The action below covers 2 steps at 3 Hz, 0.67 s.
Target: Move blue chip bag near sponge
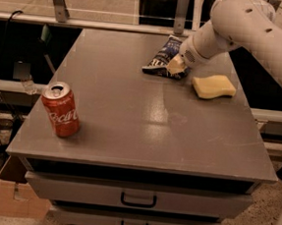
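You're looking at a worktop [144, 129] that's reading as smooth grey metal, semi-matt, throwing back soft patches of light near its middle. The blue chip bag [161, 57] is glinting like crinkled foil, shiny and creased, at the far side. Your claw [176, 66] is sitting right on the bag's right edge, looking like smooth cream plastic, and the arm [252, 28] behind it is showing the same pale satin shell. The sponge [214, 86] just beside them is looking porous and matt, like soft foam. The red soda can [61, 110] is gleaming like glossy painted metal. Down below, the cardboard box [8, 191] is looking dull and papery.
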Motion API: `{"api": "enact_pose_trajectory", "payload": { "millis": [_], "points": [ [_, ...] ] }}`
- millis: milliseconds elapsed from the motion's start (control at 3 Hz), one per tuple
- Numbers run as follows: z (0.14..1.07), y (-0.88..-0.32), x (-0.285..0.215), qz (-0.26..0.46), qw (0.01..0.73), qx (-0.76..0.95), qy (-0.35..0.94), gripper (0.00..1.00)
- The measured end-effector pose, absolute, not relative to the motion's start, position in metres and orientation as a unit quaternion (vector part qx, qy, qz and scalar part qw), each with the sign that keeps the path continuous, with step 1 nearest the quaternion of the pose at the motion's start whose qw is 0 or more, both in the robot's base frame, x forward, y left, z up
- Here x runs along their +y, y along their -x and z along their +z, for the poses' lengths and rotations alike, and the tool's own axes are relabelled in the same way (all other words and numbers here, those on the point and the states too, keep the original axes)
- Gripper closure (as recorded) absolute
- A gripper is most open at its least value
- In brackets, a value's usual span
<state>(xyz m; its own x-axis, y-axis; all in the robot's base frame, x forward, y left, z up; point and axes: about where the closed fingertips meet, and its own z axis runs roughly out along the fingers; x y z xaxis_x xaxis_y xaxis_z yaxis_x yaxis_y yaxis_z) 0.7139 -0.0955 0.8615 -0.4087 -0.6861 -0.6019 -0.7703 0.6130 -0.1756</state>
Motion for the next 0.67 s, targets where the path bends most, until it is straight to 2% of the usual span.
{"api": "enact_pose_trajectory", "payload": {
  "millis": [333, 667],
  "points": [
    [0.869, -0.688, -0.116, 0.056, 0.325, 0.852, 0.407, 1.0],
    [0.879, -0.677, -0.126, 0.047, 0.326, 0.859, 0.392, 0.82]
  ]
}}
